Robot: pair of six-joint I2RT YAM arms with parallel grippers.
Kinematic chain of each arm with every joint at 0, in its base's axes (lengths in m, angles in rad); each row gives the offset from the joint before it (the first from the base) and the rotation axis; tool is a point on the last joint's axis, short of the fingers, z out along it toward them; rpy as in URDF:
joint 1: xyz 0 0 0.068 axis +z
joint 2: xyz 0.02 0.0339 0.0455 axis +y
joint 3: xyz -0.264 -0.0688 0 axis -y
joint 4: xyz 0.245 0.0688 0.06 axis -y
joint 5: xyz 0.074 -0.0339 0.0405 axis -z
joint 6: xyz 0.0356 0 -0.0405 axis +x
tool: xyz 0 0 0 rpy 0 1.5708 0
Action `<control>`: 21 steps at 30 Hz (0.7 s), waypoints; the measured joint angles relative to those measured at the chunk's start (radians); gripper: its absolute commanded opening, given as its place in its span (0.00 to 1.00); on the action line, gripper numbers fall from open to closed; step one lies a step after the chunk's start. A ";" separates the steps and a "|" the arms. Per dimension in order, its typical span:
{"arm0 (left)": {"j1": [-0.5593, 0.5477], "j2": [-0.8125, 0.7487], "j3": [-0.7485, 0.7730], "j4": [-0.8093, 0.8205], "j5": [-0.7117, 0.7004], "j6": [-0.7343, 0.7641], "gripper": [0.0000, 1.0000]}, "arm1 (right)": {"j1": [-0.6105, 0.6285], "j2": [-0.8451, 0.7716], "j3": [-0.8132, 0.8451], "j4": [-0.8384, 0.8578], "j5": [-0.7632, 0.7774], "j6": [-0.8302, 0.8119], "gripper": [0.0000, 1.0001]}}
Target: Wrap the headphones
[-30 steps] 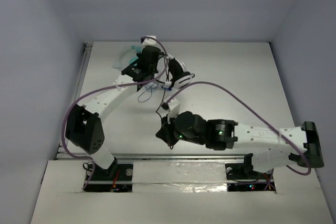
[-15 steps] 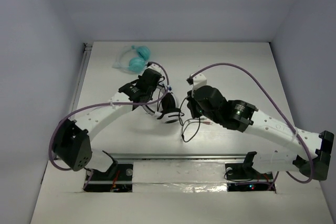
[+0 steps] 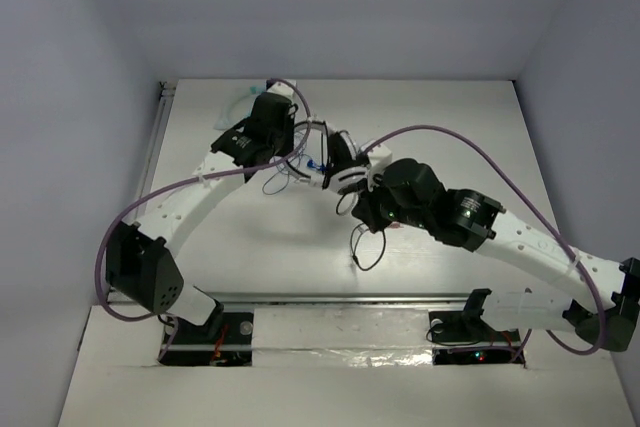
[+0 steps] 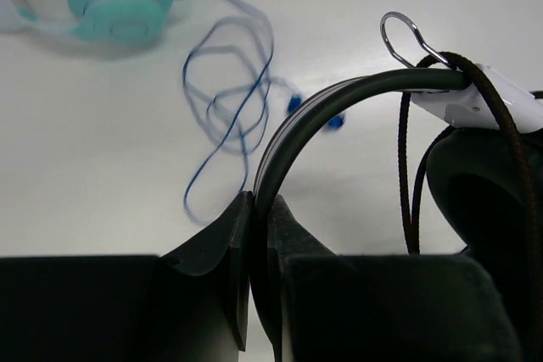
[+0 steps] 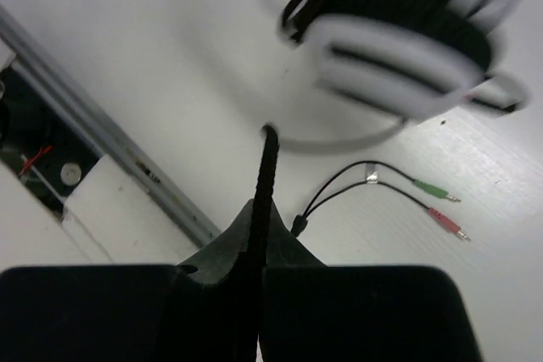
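Note:
The headphones (image 3: 338,159) are lifted off the table between the two arms. My left gripper (image 3: 300,150) is shut on their black headband (image 4: 327,103); the fingertips meet round it in the left wrist view (image 4: 261,209). A white earcup (image 5: 399,57) with a black pad (image 4: 484,192) hangs to the side. My right gripper (image 3: 357,204) is shut on the thin black cable (image 5: 265,171), which runs up to the earcup. The rest of the cable (image 3: 366,247) lies looped on the table and ends in a red plug (image 5: 446,225) and a green plug (image 5: 429,188).
Teal headphones (image 4: 119,2) lie at the far left, with a tangle of blue-wired earbuds (image 4: 229,91) beside them under the lifted headband. A metal rail (image 5: 102,133) runs along the table's near edge.
The left gripper has carried the headphones a little toward the bases. The right gripper has moved right with the cable and now sits just below the earcup.

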 measured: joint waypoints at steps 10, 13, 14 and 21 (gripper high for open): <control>-0.032 0.161 0.137 0.150 0.122 -0.120 0.00 | 0.111 0.067 -0.008 0.021 -0.098 0.027 0.00; -0.090 0.206 0.134 0.146 0.120 -0.110 0.00 | 0.130 0.146 0.076 0.017 -0.080 0.011 0.00; -0.109 0.212 0.119 0.157 0.125 -0.106 0.00 | 0.134 0.167 0.110 0.001 -0.064 0.004 0.00; -0.168 0.206 -0.053 0.172 0.184 -0.087 0.00 | 0.125 0.185 0.258 -0.065 0.055 -0.037 0.00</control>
